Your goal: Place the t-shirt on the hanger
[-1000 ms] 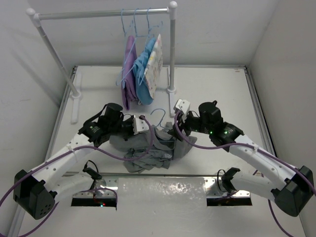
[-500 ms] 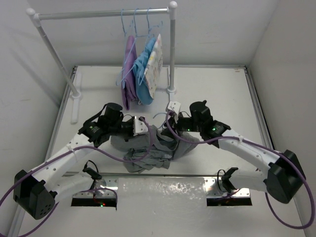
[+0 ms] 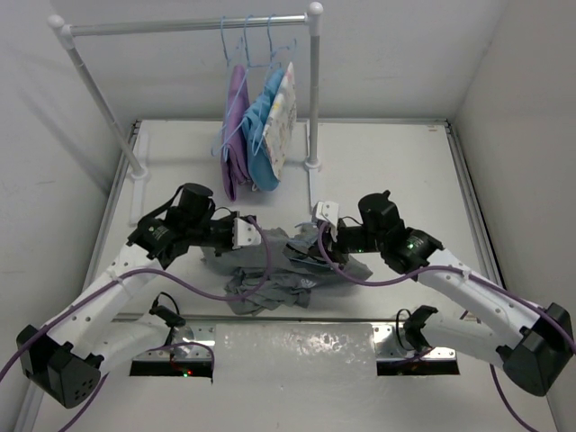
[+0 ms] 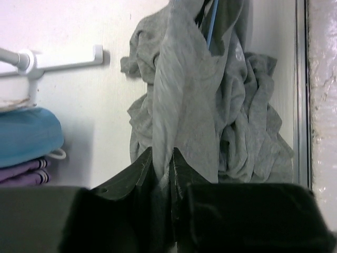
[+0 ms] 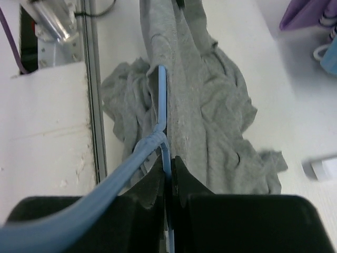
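The grey t-shirt (image 3: pixel 270 274) lies crumpled on the white table between my two arms. My left gripper (image 3: pixel 263 239) comes at it from the left. In the left wrist view, the left gripper (image 4: pixel 163 155) is shut on a raised fold of the t-shirt (image 4: pixel 184 95). The light-blue hanger (image 5: pixel 162 89) runs into the cloth, and a short piece of the hanger (image 4: pixel 210 23) shows at the top of the left wrist view. My right gripper (image 5: pixel 167 161) is shut on the hanger's thin wire beside the t-shirt (image 5: pixel 210 121). From above, the right gripper (image 3: pixel 310 245) sits at the shirt's right side, where bits of the hanger show.
A white clothes rack (image 3: pixel 180 25) stands at the back with its right post (image 3: pixel 312 90) just behind the shirt. On it hang purple (image 3: pixel 234 135), blue (image 3: pixel 261 126) and patterned white (image 3: pixel 282 112) garments. A metal strip (image 3: pixel 297 319) runs along the near table edge.
My right gripper has come down onto the hanger and shut on it. The left arm has moved only a little with the shirt fold. The hanger's hook no longer shows from above.
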`<state>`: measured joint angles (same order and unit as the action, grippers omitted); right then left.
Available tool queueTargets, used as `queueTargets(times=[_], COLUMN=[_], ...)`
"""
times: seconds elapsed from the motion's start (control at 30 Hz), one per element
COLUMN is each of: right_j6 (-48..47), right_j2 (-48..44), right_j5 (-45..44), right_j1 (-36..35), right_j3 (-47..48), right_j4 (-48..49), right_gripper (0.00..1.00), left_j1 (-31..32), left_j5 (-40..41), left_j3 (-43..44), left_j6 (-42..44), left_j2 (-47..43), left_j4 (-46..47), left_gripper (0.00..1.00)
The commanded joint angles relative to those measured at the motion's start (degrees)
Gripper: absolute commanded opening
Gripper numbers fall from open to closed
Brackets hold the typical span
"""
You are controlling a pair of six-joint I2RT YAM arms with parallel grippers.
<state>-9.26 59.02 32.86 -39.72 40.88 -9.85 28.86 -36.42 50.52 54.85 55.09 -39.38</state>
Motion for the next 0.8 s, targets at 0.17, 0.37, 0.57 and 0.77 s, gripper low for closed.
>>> queueTargets(times=[0.17,0.37,0.57,0.77], right_j6=[-5.2,-4.8,0.7,14.0], right_j2=[-4.4,-6.4,-5.8,-2.9], right_j5=[-7.4,-8.5,-12.3,-19.2], right_j1=[2.5,2.5,2.5,2.4], right_j3=[5.4,8.8,11.1,12.6], right_j4=[-16.2,-22.2,-20.9,-14.4], right_gripper=[0.00,0.00,0.00,0.00], left_j1=[-3.2,-11.6,-18.9,-18.8], left_j5=[6.6,3.4,-7.3,-12.9], left_j3=[3.2,2.9,3.0,1.1], left_j6=[3.2,8.0,12.9,-4.5], left_j2=[-1.2,1.8,4.3,2.0], left_j4=[-6.4,-6.5,-8.5,10.0], left_gripper=[0.14,0.00,0.30,1.00])
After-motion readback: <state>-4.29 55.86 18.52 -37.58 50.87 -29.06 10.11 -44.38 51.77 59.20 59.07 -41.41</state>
